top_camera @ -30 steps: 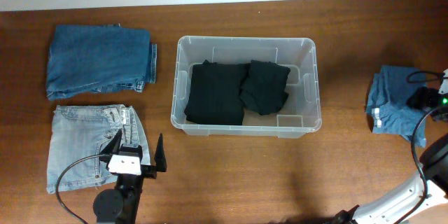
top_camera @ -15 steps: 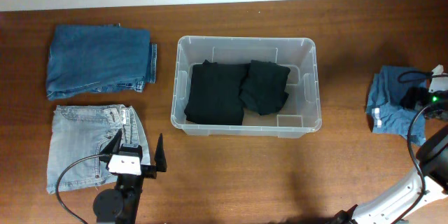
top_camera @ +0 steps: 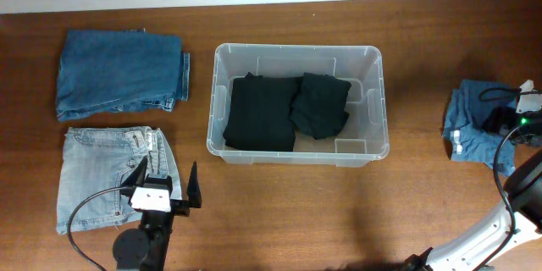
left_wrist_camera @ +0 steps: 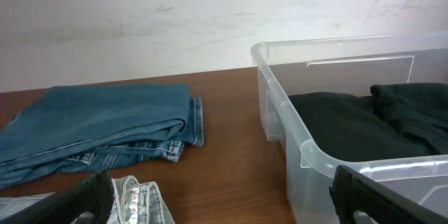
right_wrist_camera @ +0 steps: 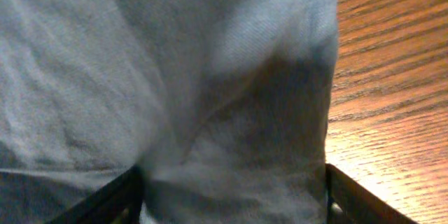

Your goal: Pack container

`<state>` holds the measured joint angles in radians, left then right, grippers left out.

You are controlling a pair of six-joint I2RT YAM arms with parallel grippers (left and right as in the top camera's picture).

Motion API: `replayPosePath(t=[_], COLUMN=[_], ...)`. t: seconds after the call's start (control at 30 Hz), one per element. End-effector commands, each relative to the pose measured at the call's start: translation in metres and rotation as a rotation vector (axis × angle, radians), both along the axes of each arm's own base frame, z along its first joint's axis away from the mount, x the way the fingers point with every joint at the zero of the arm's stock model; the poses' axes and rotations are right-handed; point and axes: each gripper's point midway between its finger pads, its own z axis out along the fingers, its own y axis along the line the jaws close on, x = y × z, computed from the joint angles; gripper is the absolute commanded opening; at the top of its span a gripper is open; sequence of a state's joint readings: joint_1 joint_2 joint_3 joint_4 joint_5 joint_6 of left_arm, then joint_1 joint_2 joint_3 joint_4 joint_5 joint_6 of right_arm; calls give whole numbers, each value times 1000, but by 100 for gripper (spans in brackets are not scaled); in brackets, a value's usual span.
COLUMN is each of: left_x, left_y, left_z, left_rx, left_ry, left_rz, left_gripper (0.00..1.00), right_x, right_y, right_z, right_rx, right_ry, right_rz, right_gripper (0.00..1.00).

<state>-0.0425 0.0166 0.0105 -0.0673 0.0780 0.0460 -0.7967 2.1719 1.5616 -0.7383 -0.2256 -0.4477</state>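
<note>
Overhead: the container (top_camera: 298, 49) stands in the middle; inside it lie two folded black garments, the larger one (top_camera: 261, 114) left, the smaller one (top_camera: 321, 104) right, touching; the left gripper (top_camera: 167, 176) is near left, jaws spread wide, empty.
Left wrist: the container is at right, with black cloth inside.
Right wrist: the right gripper (right_wrist_camera: 234, 197) straddles a blue cloth (right_wrist_camera: 175, 63); whether it pinches it, I cannot tell.
</note>
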Motion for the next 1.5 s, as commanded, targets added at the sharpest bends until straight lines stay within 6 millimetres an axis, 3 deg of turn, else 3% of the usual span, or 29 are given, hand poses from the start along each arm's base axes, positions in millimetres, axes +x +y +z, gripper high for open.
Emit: replayPosePath(t=[0.0,0.17,0.27,0.4,0.6,0.7,0.87,1.0,1.1,1.2,1.37,1.47], left_x=[0,0,0,0,0,0,0,0,0,0,0,0], left_y=[1,1,1,1,1,1,1,1,1,1,1,1], left_z=[-1,-1,-1,-1,-1,-1,-1,-1,-1,-1,-1,-1], left_rx=[15,15,15,15,15,15,15,15,15,15,15,15], left_ry=[2,2,2,2,2,2,2,2,2,2,2,2], left_rz=[2,2,2,2,2,2,2,2,2,2,2,2], left_gripper=[99,99,99,99,99,99,99,99,99,99,99,99], right_x=[-4,0,11,39,77,82,82,77,61,38,38,44], right_y=[12,9,10,26,64,72,84,81,65,36,25,23], right_z=[-25,-21,-8,36,124,152,177,169,139,109,104,105], right_rx=[60,71,127,274,576,672,768,726,579,370,310,293], right_ry=[36,24,-20,-152,-419,-459,-496,-439,-290,-118,-110,-133], right_rz=[10,-47,-116,-98,0,-18,-12,-36,-92,-152,-156,-146], right_gripper=[64,32,32,25,7,4,4,4,4,6,29,36])
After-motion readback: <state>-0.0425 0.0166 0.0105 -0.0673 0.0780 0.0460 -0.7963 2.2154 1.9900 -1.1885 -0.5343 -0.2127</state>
